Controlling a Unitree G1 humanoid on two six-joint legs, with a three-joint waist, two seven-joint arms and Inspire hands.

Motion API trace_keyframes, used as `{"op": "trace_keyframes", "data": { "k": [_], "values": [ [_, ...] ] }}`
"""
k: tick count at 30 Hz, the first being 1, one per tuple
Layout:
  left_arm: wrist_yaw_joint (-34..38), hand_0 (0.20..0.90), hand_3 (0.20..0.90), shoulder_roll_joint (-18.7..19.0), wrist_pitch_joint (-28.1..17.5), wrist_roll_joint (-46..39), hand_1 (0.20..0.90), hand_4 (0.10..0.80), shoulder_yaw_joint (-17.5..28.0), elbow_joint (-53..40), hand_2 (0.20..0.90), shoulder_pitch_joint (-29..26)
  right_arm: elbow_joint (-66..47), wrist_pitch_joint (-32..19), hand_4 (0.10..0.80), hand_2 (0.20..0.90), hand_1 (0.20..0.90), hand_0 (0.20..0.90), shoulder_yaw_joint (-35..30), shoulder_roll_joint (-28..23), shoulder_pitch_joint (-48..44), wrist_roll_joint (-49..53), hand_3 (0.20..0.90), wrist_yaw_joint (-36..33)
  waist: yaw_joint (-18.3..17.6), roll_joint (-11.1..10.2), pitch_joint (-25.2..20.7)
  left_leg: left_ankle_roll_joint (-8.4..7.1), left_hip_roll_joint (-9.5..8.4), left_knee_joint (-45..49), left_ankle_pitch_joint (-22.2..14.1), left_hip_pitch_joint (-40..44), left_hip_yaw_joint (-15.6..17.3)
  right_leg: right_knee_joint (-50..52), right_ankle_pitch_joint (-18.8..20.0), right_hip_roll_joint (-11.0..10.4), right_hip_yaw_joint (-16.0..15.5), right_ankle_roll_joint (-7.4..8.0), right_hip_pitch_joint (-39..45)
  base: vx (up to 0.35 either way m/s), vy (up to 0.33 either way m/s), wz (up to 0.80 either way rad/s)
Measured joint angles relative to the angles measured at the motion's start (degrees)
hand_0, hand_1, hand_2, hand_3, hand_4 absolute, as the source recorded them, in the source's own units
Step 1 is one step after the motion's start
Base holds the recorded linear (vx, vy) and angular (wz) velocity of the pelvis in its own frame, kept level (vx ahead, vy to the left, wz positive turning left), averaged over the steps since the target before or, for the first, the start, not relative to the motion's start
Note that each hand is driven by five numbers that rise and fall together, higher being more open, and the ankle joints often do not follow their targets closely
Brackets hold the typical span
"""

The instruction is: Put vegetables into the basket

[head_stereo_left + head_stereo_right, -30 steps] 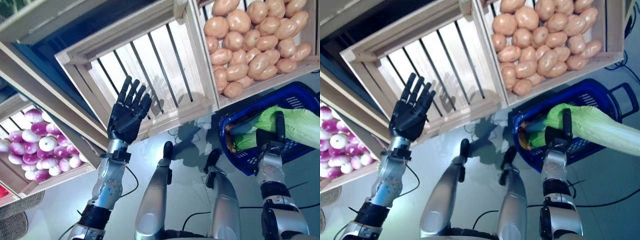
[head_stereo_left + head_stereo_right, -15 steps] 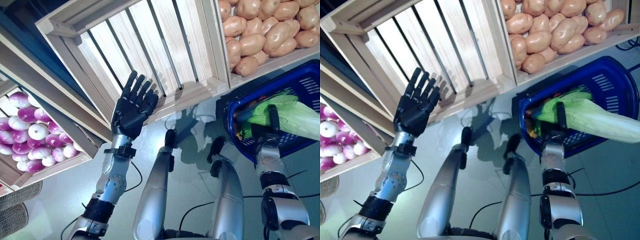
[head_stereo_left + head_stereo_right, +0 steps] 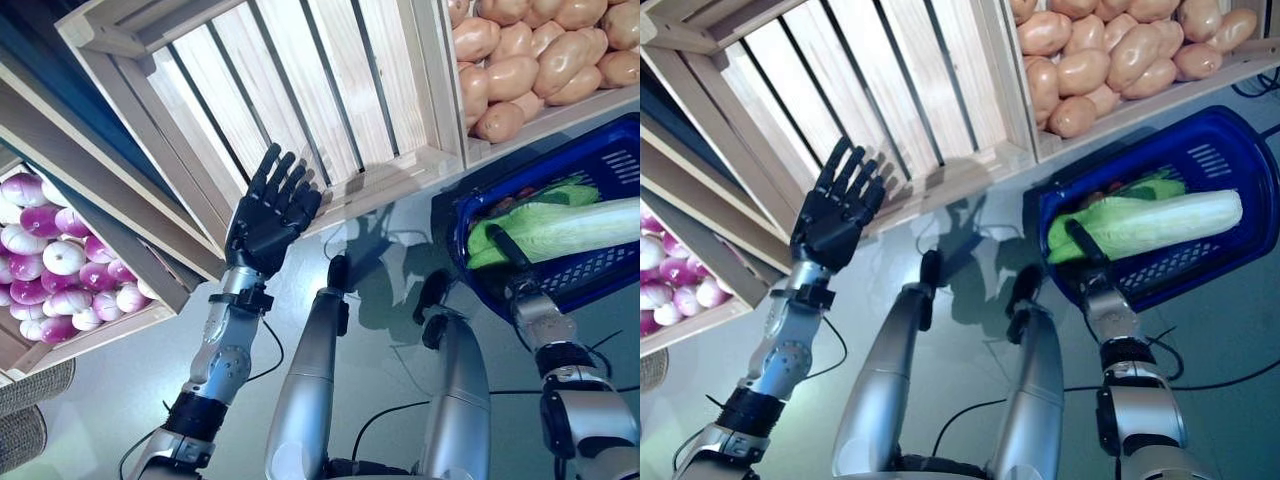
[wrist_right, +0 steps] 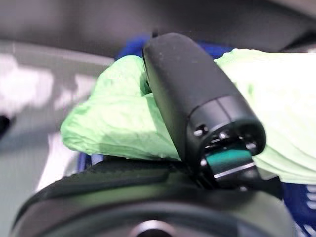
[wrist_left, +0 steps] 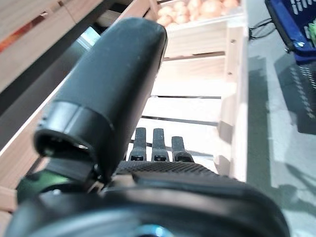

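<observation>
Right hand (image 3: 1087, 262) at lower right clasps the cabbage (image 3: 1150, 222) over the basket (image 3: 1206, 152); left hand (image 3: 265, 215) is raised at centre-left, fingers spread.

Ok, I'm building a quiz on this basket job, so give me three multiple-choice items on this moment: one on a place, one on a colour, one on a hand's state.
1. Where is the cabbage?
A. In the slatted crate
B. Over the basket, in the right hand
C. On the floor

2. What colour is the basket?
A. Blue
B. Red
C. White

3. How is the left hand?
A. Curled on a potato
B. Pinching an onion
C. Open, holding nothing

Answers:
1 B: the cabbage lies across the basket, with the right hand curled on its leafy end.
2 A: the basket's rim and mesh walls are blue.
3 C: the left hand is raised before the empty crate with straight fingers, away from the potatoes and the onions.
</observation>
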Motion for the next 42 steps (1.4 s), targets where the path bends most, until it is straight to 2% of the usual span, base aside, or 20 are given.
{"op": "trace_keyframes", "data": {
  "k": [4,13,21,28,33,34,35,36,42],
  "values": [
    [0.03,0.900,0.900,2.07,0.38,0.00,0.900,0.800,0.05,-0.03,0.900,0.46,1.74,2.34,0.400,0.300,0.300,0.300,-0.45,-2.40,-0.40,0.08,0.300,-5.05,-0.08,-0.01,0.00,-0.02,0.03,0.62,-0.09,-0.72,-0.90,-0.18,0.01,0.63,-0.19,0.01,0.00,0.020,-0.063,0.03],
    [0.49,0.900,0.900,3.03,0.57,0.41,0.900,0.800,0.05,-0.21,0.900,1.69,1.73,7.27,0.400,0.300,0.300,0.300,-0.45,-3.62,-3.68,0.04,0.300,-12.14,0.52,-0.04,0.01,-0.08,0.09,1.27,-0.28,-1.41,-1.55,-0.78,0.10,1.32,-0.18,0.17,0.14,0.019,-0.043,0.01],
    [0.50,0.900,0.900,5.30,1.62,0.44,0.900,0.800,0.09,-0.39,0.900,1.96,1.76,8.34,0.400,0.300,0.300,0.300,-0.46,-5.70,-3.92,-6.05,0.300,-13.00,1.39,-0.21,0.04,0.18,0.03,1.45,-0.60,-1.47,-2.61,-1.83,0.17,1.53,-1.32,0.24,1.38,0.018,-0.038,0.04],
    [0.15,0.900,0.900,7.36,2.32,0.37,0.900,0.800,0.10,-1.17,0.900,2.08,4.04,12.20,0.400,0.300,0.300,0.300,-0.31,-9.40,-4.45,-11.35,0.300,-13.05,1.52,-0.56,0.04,0.33,0.03,1.52,-0.69,-1.44,-3.06,-2.52,0.24,1.64,-1.74,0.35,2.12,0.013,-0.044,0.02],
    [-0.79,0.900,0.900,8.88,2.42,0.37,0.900,0.800,0.13,-1.33,0.900,2.09,5.24,15.10,0.400,0.300,0.300,0.300,-0.22,-9.68,-4.28,-13.64,0.300,-13.03,1.52,-1.53,0.05,0.37,0.08,1.49,-0.78,-1.42,-3.05,-2.70,0.26,1.70,-1.78,0.36,2.22,0.004,-0.006,0.00],
    [-0.95,0.900,0.900,8.89,2.42,0.37,0.900,0.800,0.12,-1.33,0.900,2.08,5.76,15.62,0.488,0.432,0.432,0.432,-0.21,-9.68,-4.34,-13.60,0.432,-13.02,1.55,-1.57,0.05,0.37,0.07,1.49,-0.78,-1.42,-3.13,-2.76,0.26,1.70,-1.87,0.36,2.33,0.000,0.000,0.00],
    [-1.04,0.900,0.900,8.89,2.42,0.37,0.900,0.800,0.11,-1.33,0.900,2.09,6.04,15.91,0.543,0.514,0.514,0.514,-0.20,-9.68,-4.39,-13.56,0.514,-13.03,1.57,-1.58,0.05,0.37,0.07,1.50,-0.78,-1.41,-3.17,-2.80,0.26,1.70,-1.91,0.36,2.38,0.000,0.000,0.00],
    [-1.23,0.900,0.900,8.89,2.43,0.38,0.900,0.800,0.12,-1.33,0.900,2.10,6.44,16.30,0.800,0.900,0.900,0.900,-0.20,-9.68,-4.35,-13.54,0.900,-13.03,1.60,-1.57,0.05,0.37,0.07,1.50,-0.77,-1.38,-3.25,-2.91,0.27,1.72,-1.98,0.37,2.50,0.000,0.000,0.00],
    [-1.54,0.900,0.900,8.95,2.44,0.40,0.900,0.800,0.12,-1.34,0.900,2.14,7.15,16.70,0.800,0.900,0.900,0.900,-0.21,-9.68,-4.06,-13.45,0.900,-13.03,1.56,-1.59,0.04,0.46,0.11,1.46,-0.82,-0.90,-3.74,-3.80,0.70,1.72,-2.66,0.39,3.66,0.000,0.004,0.01]
  ]
}}
